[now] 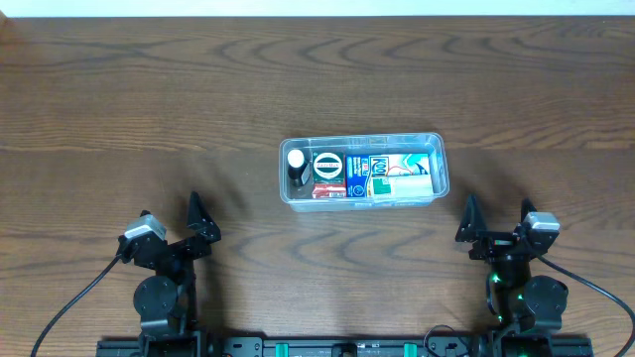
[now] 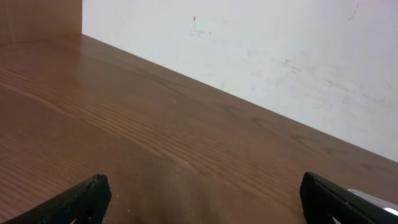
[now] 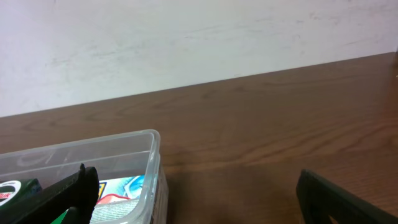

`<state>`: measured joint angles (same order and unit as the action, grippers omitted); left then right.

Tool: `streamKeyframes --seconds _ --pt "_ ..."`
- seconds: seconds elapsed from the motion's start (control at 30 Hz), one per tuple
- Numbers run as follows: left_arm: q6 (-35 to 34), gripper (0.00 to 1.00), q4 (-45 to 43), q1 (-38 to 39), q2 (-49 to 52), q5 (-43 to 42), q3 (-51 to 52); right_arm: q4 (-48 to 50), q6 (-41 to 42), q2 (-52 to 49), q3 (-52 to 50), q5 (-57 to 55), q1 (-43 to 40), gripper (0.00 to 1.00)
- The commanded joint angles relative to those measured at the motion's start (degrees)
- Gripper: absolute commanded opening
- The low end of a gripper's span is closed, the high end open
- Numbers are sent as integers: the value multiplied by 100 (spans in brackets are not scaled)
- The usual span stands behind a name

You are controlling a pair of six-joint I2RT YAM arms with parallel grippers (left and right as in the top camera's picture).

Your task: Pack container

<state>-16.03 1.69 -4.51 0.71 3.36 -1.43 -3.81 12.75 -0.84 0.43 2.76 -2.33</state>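
The clear plastic container (image 1: 440,159) sits at the middle of the wooden table and holds several small packets (image 1: 392,177) and a white-capped dark item (image 1: 296,164). Its right corner shows in the right wrist view (image 3: 149,163). My left gripper (image 1: 196,226) is open and empty near the front left, well apart from the container; its fingers (image 2: 202,196) frame bare table. My right gripper (image 1: 493,228) is open and empty at the front right, a little in front of the container's right end; its fingers (image 3: 199,196) are spread wide.
A white wall (image 2: 280,50) stands beyond the table's far edge. Cables run from the cameras on both grippers.
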Motion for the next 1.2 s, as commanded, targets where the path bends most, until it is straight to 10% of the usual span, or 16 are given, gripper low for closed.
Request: streamKeyframes --seconds 0.0,1.17 --pt "101 98 212 -31 0 52 120 -26 -83 57 -11 -83 48 99" --pt "951 98 210 -28 63 -601 120 -26 -83 57 -11 -85 48 99"
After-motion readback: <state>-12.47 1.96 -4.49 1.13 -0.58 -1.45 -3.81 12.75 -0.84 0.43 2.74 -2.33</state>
